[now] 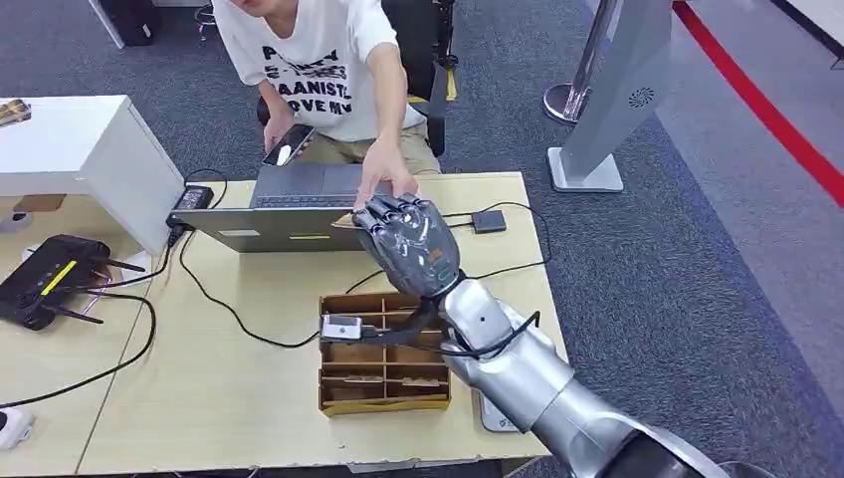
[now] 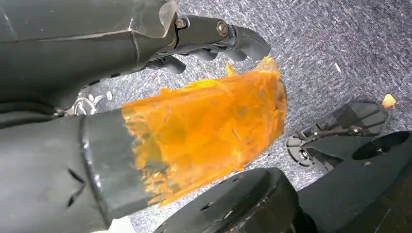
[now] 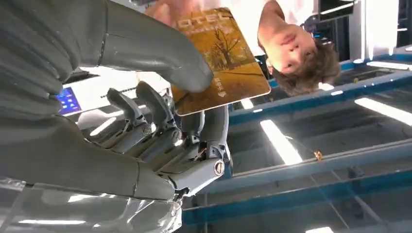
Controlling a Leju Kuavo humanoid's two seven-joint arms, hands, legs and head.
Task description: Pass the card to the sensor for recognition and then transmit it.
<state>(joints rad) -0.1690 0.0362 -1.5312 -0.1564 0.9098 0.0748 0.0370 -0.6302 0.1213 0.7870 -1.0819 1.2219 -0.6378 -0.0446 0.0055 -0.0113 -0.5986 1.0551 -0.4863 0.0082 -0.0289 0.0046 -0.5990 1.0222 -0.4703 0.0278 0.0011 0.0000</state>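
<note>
While the light wooden table point(image 1: 249, 418) carries everything in the head view, a person in a white printed T-shirt point(image 1: 309, 55) sits at its far edge, one hand holding a phone point(image 1: 287, 145), the other hand point(image 1: 383, 182) reaching over the table toward the right robot hand.

A grey laptop point(image 1: 284, 211) lies open along the far edge, just in front of the person. Near the near edge stands a brown cardboard organizer point(image 1: 383, 391) divided into compartments; the silver right arm crosses over its right side. A black router point(image 1: 45, 276) with a yellow stripe sits toward the left edge on an adjoining table surface, with black cables trailing across the wood. A small dark square sensor point(image 1: 489, 221) on a cable lies near the far right corner, just right of the raised hand.

The right robot hand point(image 1: 410, 244) is raised above the table between the organizer and the laptop, its back turned to the head camera. In the right wrist view the right robot hand point(image 3: 160, 121) pinches a golden-brown hotel card point(image 3: 221, 58) between the thick thumb and the fingers, the card's far end meeting the person's fingers.

The left robot hand point(image 2: 204, 92) hangs over grey carpet; its thumb is wrapped in orange tape, its fingers are open, and nothing lies in it.
</note>
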